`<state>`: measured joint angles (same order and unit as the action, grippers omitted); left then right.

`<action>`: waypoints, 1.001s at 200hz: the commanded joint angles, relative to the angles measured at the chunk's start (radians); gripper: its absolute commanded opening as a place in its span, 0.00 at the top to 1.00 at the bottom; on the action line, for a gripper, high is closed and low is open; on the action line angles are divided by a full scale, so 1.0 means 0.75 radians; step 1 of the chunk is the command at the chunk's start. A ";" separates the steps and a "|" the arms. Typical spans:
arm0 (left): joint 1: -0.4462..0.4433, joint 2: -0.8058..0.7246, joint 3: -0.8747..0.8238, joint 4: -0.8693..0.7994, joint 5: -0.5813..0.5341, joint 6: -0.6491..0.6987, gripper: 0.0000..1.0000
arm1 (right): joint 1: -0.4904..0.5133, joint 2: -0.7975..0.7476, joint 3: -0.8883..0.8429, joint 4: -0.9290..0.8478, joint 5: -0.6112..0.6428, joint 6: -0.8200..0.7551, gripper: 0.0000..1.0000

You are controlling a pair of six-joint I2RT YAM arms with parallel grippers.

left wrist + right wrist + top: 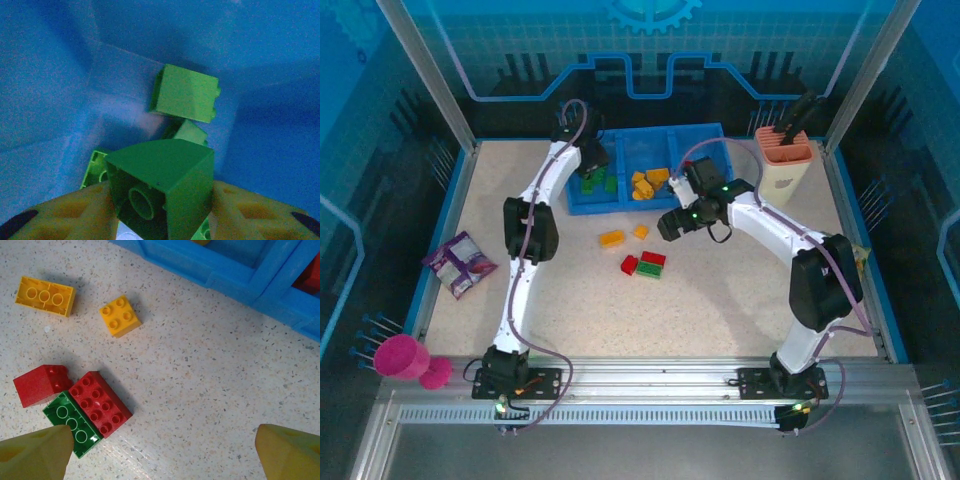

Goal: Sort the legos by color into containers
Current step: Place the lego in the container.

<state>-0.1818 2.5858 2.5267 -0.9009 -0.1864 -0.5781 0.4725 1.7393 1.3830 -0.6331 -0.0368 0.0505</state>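
Top view first. The left gripper (pixel 588 165) is dipped into the left compartment of the blue tray (pixel 600 207). That's where the green legos (pixel 598 184) are piling up, with yellow ones in the middle slot, so it makes sense given what it's releasing. The right gripper (pixel 672 222) hangs over the table near the loose bricks that aren't sorted yet. A snack packet (pixel 460 263) lies well off to the left and a cream holder (pixel 782 160) stands right of the tray. Neither matters here.

Left wrist view: a green brick (pixel 165 185) sits between the yellow pads (pixel 70 212), which are opening, so I'd say it's being let go. My guess is it's released low between the blue walls so it won't bounce out. It's tipped, with the hollow underside facing the camera and a smooth face on top. It looks squarish, so I can't pick a long axis. More green pieces lie under it.

Right wrist view: the fingers are spread wide with nothing between them. Below are a long yellow brick (pixel 45 296), hollow underside up, running roughly left-right, and a small yellow square (pixel 119 315). A red brick (pixel 100 402) and a green strip (pixel 72 424) lie touching side by side, the red one studs up and the green one hollow underside up, both running diagonally from upper left to lower right. A red wedge (pixel 40 385) sits just beside them. I'd bet the right gripper is lining up on that cluster.
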 commanded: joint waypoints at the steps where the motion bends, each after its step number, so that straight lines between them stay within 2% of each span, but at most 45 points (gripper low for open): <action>1: 0.009 -0.038 0.008 -0.010 0.040 -0.013 0.49 | 0.029 0.028 0.037 -0.049 -0.008 -0.026 0.05; 29: 0.009 -0.064 -0.009 -0.003 0.077 -0.004 0.43 | 0.053 0.039 0.050 -0.058 -0.002 -0.038 0.05; 50: 0.006 -0.135 -0.066 0.018 0.127 0.005 0.42 | 0.079 0.033 0.039 -0.050 0.015 -0.058 0.05; 79: -0.005 -0.304 -0.211 0.073 0.110 0.022 0.41 | 0.123 0.010 -0.009 -0.015 0.010 -0.097 0.05; 125: -0.019 -0.666 -0.617 0.186 0.098 0.047 0.41 | 0.190 0.025 -0.091 0.059 0.010 -0.135 0.06; 161: -0.036 -0.979 -0.980 0.268 0.085 0.054 0.39 | 0.272 0.072 -0.059 0.112 -0.011 -0.117 0.06; 200: -0.034 -1.235 -1.238 0.269 0.105 0.058 0.38 | 0.359 0.178 -0.002 0.148 -0.048 -0.144 0.05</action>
<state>-0.2077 1.7535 1.6886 -0.7082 -0.1226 -0.5575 0.7040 1.8103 1.3407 -0.5514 -0.0372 -0.0292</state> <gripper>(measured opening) 0.615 0.947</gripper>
